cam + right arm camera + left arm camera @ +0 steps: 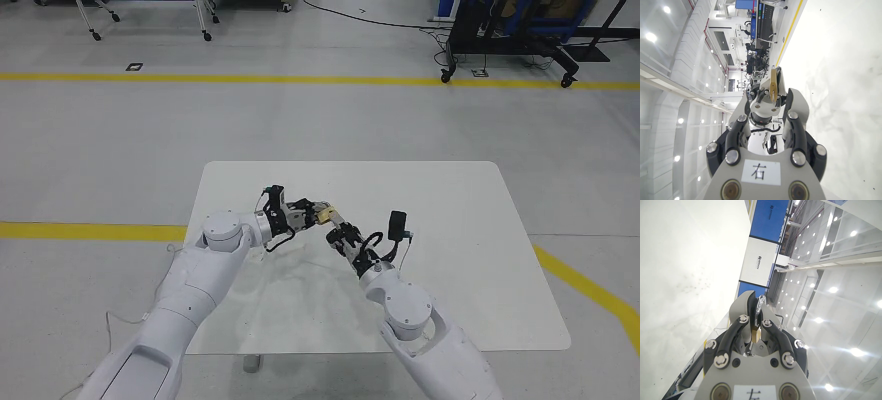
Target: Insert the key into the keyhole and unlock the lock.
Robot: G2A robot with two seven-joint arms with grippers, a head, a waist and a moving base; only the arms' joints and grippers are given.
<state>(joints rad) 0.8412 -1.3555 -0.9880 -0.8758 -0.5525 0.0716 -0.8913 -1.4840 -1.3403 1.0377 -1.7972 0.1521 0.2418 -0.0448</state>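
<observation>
Lock [773,80] sits in left end effector [757,306], above table [450,200] centre.

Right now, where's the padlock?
The padlock is clamped in the shut left gripper, held above the middle of the table in the top view. The open right gripper faces it close by.

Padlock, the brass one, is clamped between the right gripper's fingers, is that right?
Not quite: the brass padlock is clamped between the left gripper's fingers, as the left wrist view shows. The right gripper is open and holds nothing.
</observation>
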